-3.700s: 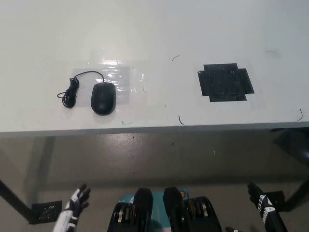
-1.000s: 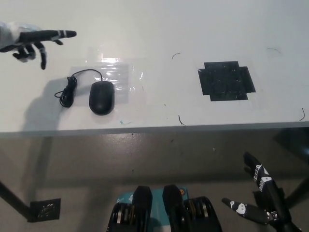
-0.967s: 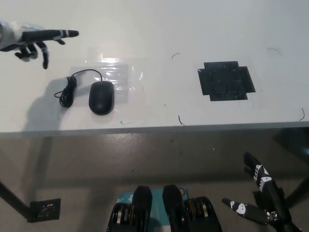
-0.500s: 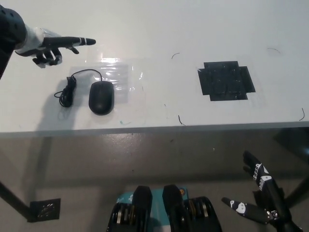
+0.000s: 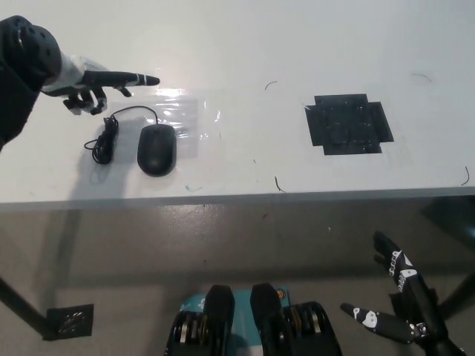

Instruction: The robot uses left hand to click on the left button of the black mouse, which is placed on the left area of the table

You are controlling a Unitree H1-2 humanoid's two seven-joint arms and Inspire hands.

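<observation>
The black mouse (image 5: 156, 149) lies on the left part of the white table (image 5: 237, 44), on a clear plastic sheet (image 5: 182, 119), with its coiled cable (image 5: 107, 137) to its left. My left hand (image 5: 93, 85) hovers above the table just behind and left of the mouse, one finger stretched out to the right and the other fingers curled. It is not touching the mouse. My black right hand (image 5: 401, 304) hangs below the table edge at the lower right, fingers spread, holding nothing.
A black tape patch (image 5: 346, 124) marks the right part of the table. The table's front edge (image 5: 237, 199) runs across the middle of the view, with floor below it.
My left hand has moved right and nearer to the mouse, its pointing finger now over the plastic sheet's far edge. The right hand and the mouse have stayed still.
</observation>
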